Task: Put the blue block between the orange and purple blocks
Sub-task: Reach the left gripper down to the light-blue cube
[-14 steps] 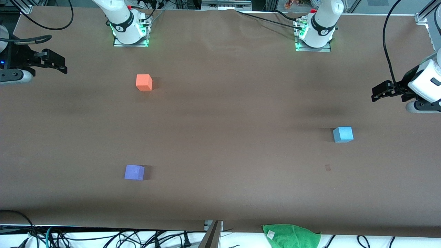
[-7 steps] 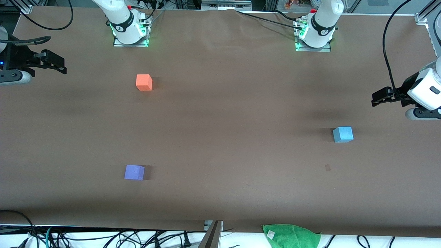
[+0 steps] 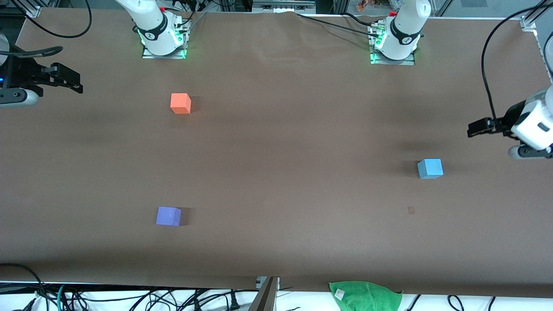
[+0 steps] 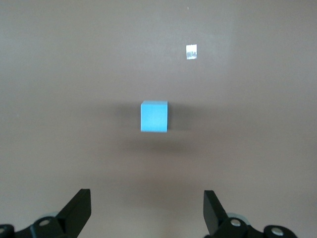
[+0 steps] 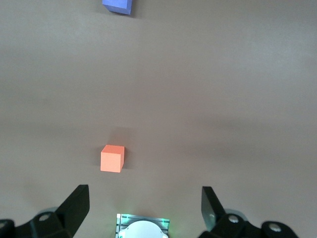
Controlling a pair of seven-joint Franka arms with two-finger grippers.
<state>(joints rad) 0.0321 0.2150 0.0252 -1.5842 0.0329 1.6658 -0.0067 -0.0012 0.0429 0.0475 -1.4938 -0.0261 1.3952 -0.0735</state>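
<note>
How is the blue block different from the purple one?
The blue block is light sky-blue; the purple block is a darker violet. The blue block lies toward the left arm's end of the table, the purple block toward the right arm's end, nearer the front camera. The left tool hangs open with the blue block in its view; no tool is by the purple block. Both are plain cubes, same size, untouched.

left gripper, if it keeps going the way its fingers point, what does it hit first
Probably the small sky-blue matte cube: in the left wrist view it sits centred ahead of the open left gripper, with only bare brown table around. Depth is unclear.
</note>
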